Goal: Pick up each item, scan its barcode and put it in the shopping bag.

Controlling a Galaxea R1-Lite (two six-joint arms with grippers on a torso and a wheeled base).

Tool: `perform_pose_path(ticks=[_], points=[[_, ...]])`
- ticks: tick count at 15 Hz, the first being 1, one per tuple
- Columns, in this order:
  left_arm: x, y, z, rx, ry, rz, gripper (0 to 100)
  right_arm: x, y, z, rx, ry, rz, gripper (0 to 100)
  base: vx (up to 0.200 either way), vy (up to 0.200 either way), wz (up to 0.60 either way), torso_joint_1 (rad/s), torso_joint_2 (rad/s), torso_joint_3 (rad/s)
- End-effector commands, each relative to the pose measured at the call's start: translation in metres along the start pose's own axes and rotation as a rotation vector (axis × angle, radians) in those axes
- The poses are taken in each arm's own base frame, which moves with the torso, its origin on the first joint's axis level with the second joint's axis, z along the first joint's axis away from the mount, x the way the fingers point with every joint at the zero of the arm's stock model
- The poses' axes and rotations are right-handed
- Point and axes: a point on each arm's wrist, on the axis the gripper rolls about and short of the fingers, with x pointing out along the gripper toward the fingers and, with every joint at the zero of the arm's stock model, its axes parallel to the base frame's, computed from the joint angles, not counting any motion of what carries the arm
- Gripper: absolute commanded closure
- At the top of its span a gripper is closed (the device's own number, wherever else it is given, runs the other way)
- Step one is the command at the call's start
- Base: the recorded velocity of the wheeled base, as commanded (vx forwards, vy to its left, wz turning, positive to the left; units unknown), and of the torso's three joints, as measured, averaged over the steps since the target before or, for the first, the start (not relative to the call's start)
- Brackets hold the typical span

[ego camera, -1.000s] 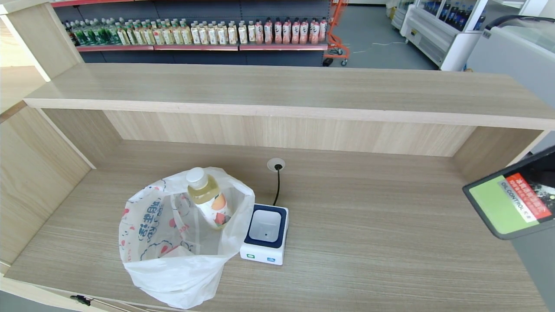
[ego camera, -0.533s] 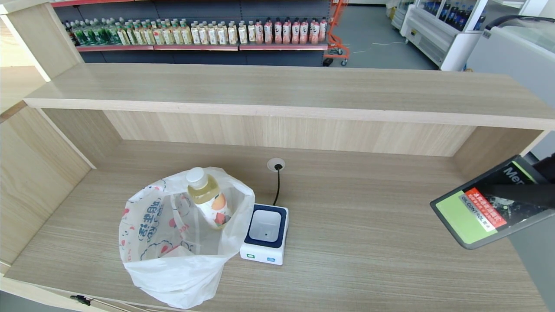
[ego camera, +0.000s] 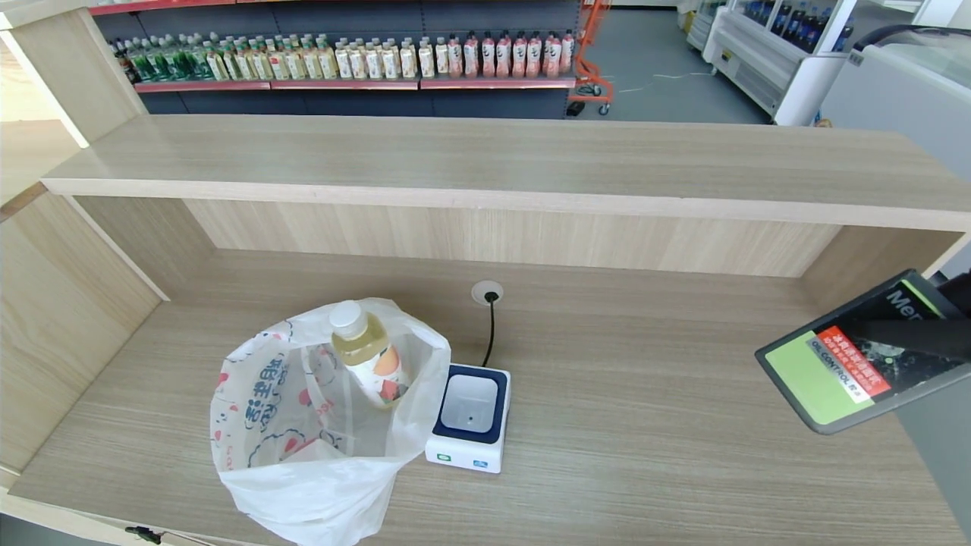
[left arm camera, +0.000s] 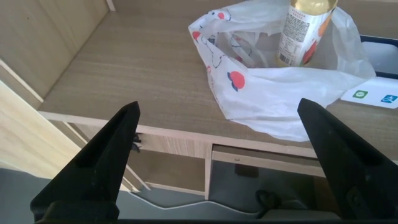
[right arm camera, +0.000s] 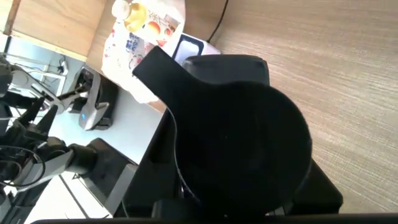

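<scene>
Head view: shopping bag [ego camera: 303,455] is standing open on the wooden surface [ego camera: 683,425] with a bottle [ego camera: 368,356] leaning inside it. A scanner [ego camera: 470,417] is sitting just beside the bag. At the surface's right end, well apart from the scanner, the right gripper [ego camera: 910,337] is clamping a tilted dark flat package [ego camera: 823,375].

Left wrist view: left gripper [left arm camera: 217,149] is hanging off the surface's near edge, near the bag, its fingers [left arm camera: 106,162] spread wide around nothing.

Right wrist view: package is lying close before the camera, bag and scanner beyond.
</scene>
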Motion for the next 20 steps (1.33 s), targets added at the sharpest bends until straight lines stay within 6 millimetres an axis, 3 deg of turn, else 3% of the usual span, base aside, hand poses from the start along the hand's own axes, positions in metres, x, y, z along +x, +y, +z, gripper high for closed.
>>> perform_pose_path(ticks=[1, 6, 10, 16, 20], points=[[0.0, 0.0, 0.0, 0.0, 0.0, -0.001, 0, 0.003, -0.002, -0.001, 0.006, 0.013, 0.0, 100, 0.0, 0.2, 0.0, 0.017, 0.0, -0.007], [0.0, 0.0, 0.0, 0.002, 0.0, -0.001, 0, 0.007, -0.004, -0.005, 0.012, 0.036, -0.002, 100, 0.0, 0.2, 0.0, 0.002, 0.0, 0.0], [0.0, 0.0, 0.0, 0.003, 0.0, -0.001, 0, 0.023, -0.014, -0.008, 0.003, 0.074, -0.004, 100, 0.0, 0.2, 0.0, 0.001, 0.0, 0.002], [0.0, 0.0, 0.0, 0.003, 0.0, -0.001, 0, 0.06, -0.042, -0.037, -0.075, 0.159, -0.016, 100, 0.0, 0.0, 0.0, 0.0, 0.0, 0.0], [0.0, 0.0, 0.0, 0.003, 0.0, -0.001, 0, 0.081, -0.052, -0.035, -0.087, 0.143, 0.043, 100, 0.0, 0.0, 0.0, 0.0, 0.0, 0.0]])
